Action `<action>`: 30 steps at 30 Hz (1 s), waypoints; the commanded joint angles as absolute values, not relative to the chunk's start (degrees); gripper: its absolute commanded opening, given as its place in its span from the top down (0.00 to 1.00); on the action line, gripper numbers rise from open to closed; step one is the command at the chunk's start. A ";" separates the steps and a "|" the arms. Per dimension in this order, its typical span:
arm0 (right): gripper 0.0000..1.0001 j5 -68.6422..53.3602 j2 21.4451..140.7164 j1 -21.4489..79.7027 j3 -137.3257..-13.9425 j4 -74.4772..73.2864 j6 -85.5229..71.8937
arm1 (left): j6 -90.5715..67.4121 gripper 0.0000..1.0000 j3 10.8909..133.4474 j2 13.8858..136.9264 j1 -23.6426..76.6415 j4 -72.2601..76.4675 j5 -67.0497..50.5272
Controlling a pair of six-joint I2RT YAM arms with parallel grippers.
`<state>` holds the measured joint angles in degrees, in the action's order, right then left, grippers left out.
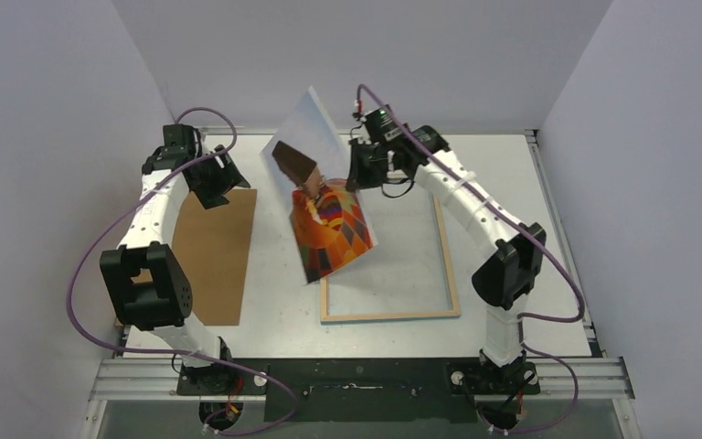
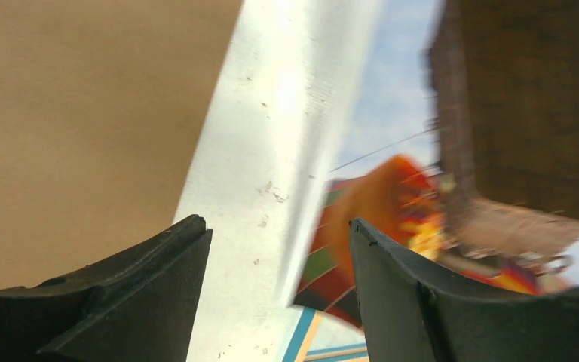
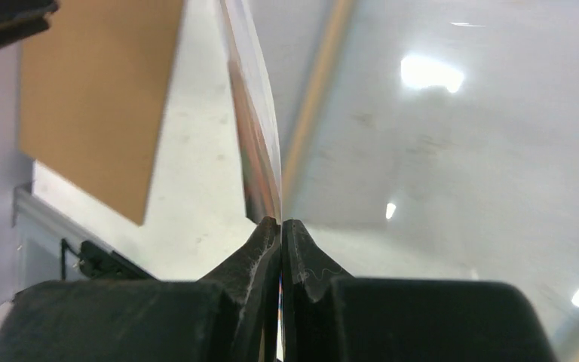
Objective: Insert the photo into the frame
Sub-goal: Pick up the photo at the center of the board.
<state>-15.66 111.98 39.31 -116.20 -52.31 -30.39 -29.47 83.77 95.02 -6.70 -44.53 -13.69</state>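
Note:
The photo [image 1: 329, 224], a hot-air balloon print, hangs tilted in the air over the table's middle, its lower edge above the left rail of the frame [image 1: 389, 315]. The frame lies flat with its wood-coloured side up. My right gripper [image 1: 353, 174] is shut on the photo's right edge. In the right wrist view the photo [image 3: 260, 136] runs edge-on out of the closed gripper [image 3: 280, 222]. My left gripper [image 1: 219, 190] stands open to the left of the photo, apart from it. From the left wrist, the open gripper [image 2: 275, 226] frames the blurred photo [image 2: 392, 188] and a corner of the frame [image 2: 310, 339].
A plain brown backing board [image 1: 210, 256] lies flat at the left of the table, under the left arm; it also fills the upper left of the left wrist view [image 2: 83, 113]. Grey walls close in the table on three sides.

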 commanded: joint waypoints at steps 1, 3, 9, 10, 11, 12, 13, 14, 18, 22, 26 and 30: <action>1.00 -7.92 105.25 35.03 -121.39 -73.02 -24.44 | -26.66 0.34 83.72 96.91 -4.11 -42.80 -19.00; 1.00 -4.08 103.95 34.00 -123.27 -78.41 -23.90 | -26.54 0.34 83.89 98.47 -2.21 -42.46 -19.39; 1.00 2.46 102.59 31.79 -129.72 -88.94 -24.67 | -27.92 0.34 84.46 103.95 4.51 -40.29 -22.14; 1.00 3.25 102.78 31.62 -130.93 -90.39 -24.46 | -28.41 0.34 84.52 105.05 5.57 -39.73 -22.88; 1.00 3.70 102.95 31.52 -131.84 -91.49 -23.81 | -28.79 0.34 84.61 106.06 6.78 -39.28 -23.60; 1.00 3.87 103.15 31.39 -132.63 -92.32 -23.27 | -29.21 0.34 84.90 107.09 7.50 -38.96 -24.65; 1.00 3.71 103.14 31.39 -132.93 -92.45 -22.71 | -29.44 0.34 85.31 107.99 8.10 -38.59 -26.22; 1.00 3.60 103.02 31.38 -133.12 -92.54 -22.21 | -29.84 0.34 85.54 108.62 8.56 -38.02 -27.13; 1.00 2.65 102.39 31.18 -133.37 -91.58 -20.52 | -30.04 0.33 87.33 109.47 9.43 -37.52 -27.38; 1.00 -2.32 101.39 31.20 -132.15 -90.14 -15.20 | -30.04 0.33 88.49 109.48 9.44 -37.11 -27.74; 1.00 -6.77 100.25 30.99 -132.80 -89.51 -7.25 | -28.99 0.33 90.70 108.79 9.39 -35.96 -27.98; 1.00 -11.05 99.82 30.35 -131.85 -83.39 -0.73 | -24.03 0.33 98.00 107.92 8.78 -36.60 -27.17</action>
<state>-6.61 103.72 30.92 -131.55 -89.19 -9.50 -28.97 89.23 110.37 9.58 -39.27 -26.44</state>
